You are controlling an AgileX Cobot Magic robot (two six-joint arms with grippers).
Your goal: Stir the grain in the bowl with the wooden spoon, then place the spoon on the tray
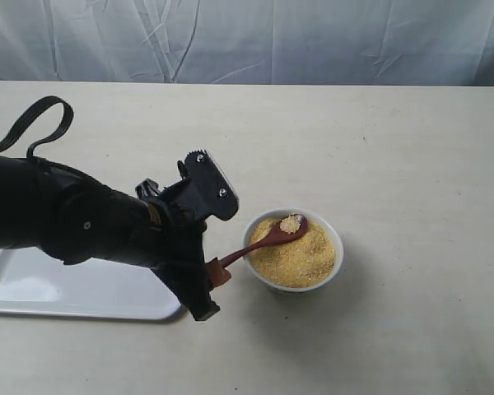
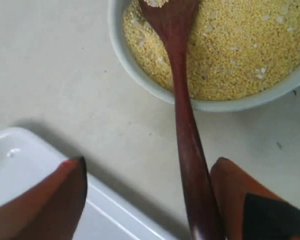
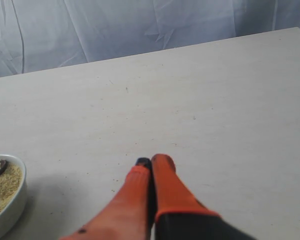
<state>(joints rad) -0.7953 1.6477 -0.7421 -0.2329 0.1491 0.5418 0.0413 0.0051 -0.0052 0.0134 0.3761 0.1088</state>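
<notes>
The small white bowl (image 1: pixel 336 247) holds golden grain (image 1: pixel 300 257). The dark wooden spoon (image 1: pixel 263 241) lies with its oval end on the grain, carrying a small heap, and its handle leans out over the rim toward the left. My left gripper (image 1: pixel 215 275) stands open around the handle's end. In the left wrist view the spoon (image 2: pixel 187 135) runs close beside one finger (image 2: pixel 230 190), far from the other, with the bowl (image 2: pixel 140 75) and grain (image 2: pixel 240 50) beyond. My right gripper (image 3: pixel 151 161) is shut and empty over bare table; it does not show in the exterior view.
The white tray (image 1: pixel 33 284) lies at the left front, partly under my left arm; its corner (image 2: pixel 20 165) shows below the left gripper. A wrinkled grey cloth (image 1: pixel 313 41) hangs behind the table. The bowl (image 3: pixel 12 205) sits off to one side of the right gripper.
</notes>
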